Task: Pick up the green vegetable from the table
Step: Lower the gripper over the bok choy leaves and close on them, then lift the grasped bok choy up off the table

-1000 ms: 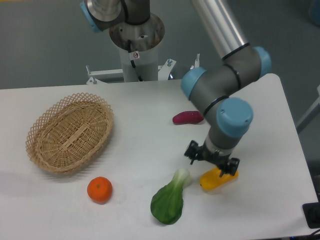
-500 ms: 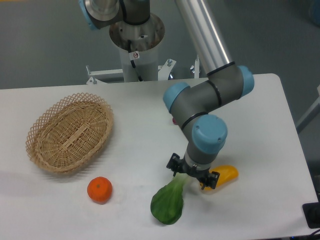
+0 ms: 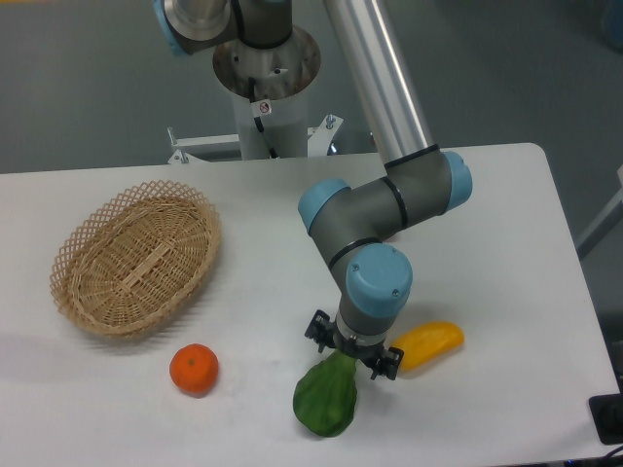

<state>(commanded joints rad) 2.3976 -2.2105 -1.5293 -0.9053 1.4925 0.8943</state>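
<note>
Nearest the camera, at about 6 o'clock on the white bench, the green vegetable, lying flat with its dark leafy end toward the front edge and its pale stem end hidden under the arm's wrist. Right above that stem end, the pincer, pointing straight down, two dark finger tips poking out on either side of the wrist, one at 9 o'clock and one at 3 o'clock; spread apart across the stem, though whether touching it cannot be told from this angle. Just beside the pincer at 3 o'clock, a yellow oblong vegetable, tilted, its near end tucked close to the right finger. Out at 9 o'clock from the green vegetable, well apart, an orange sitting alone. Farther back at 10 o'clock, a woven wicker basket, oval, lying flat. Beyond everything, at 12 o'clock past the bench's far edge, the arm's grey base column, with the silver upper link slanting down to the blue-capped joints over the middle of the bench.
</note>
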